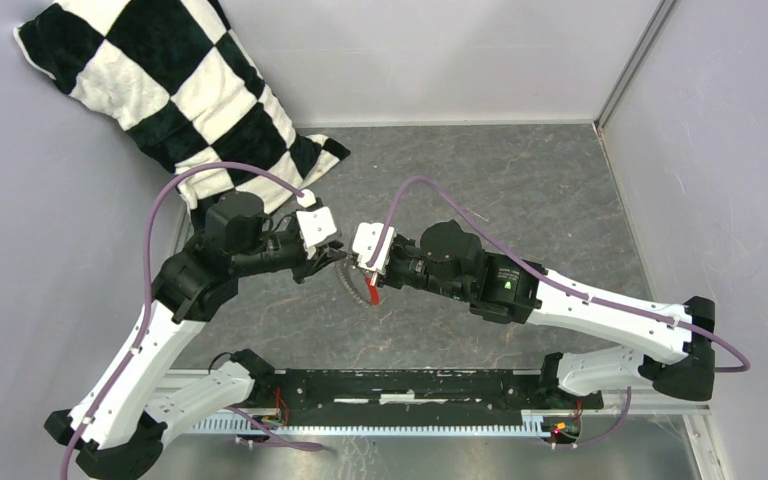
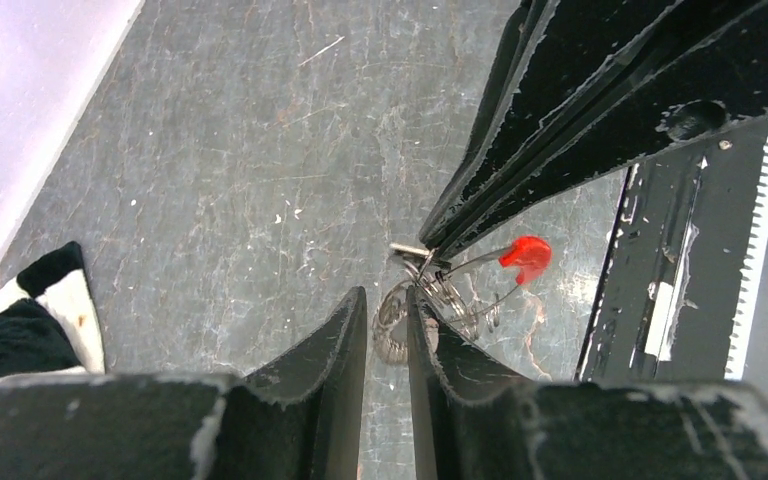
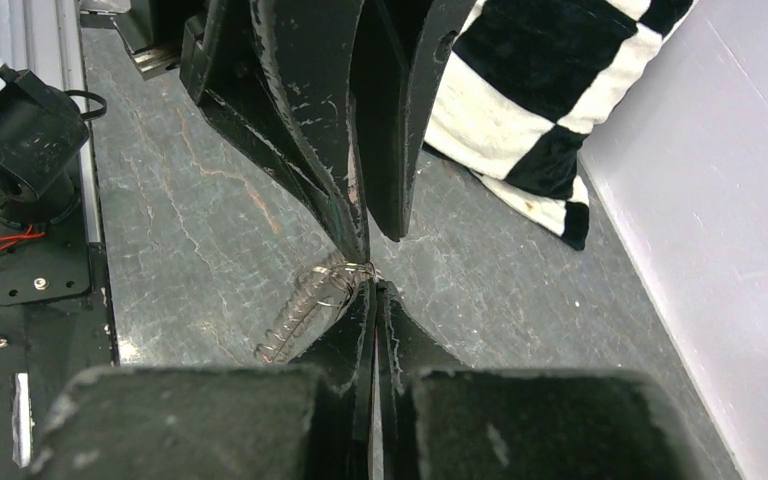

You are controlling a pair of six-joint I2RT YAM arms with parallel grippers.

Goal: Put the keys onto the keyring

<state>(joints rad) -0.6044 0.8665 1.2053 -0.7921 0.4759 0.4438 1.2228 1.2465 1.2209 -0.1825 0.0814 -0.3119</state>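
The keyring (image 1: pixel 353 279) hangs above the middle of the table, a thin silvery loop strung with small silvery pieces and a red tag (image 1: pixel 373 295). My right gripper (image 3: pixel 375 288) is shut on the top of the keyring (image 3: pixel 305 300). My left gripper (image 2: pixel 388 298) faces it tip to tip, jaws a narrow gap apart, with part of the keyring showing between them. Its tips sit right at the keyring (image 2: pixel 395 330), away from the red tag (image 2: pixel 526 253). From above, the left gripper (image 1: pixel 335 258) and right gripper (image 1: pixel 360 268) nearly touch. The keys are hidden.
A black-and-white checkered pillow (image 1: pixel 160 90) lies in the far left corner against the wall. Pale walls close the table at left, back and right. A black rail (image 1: pixel 390 395) with the arm bases runs along the near edge.
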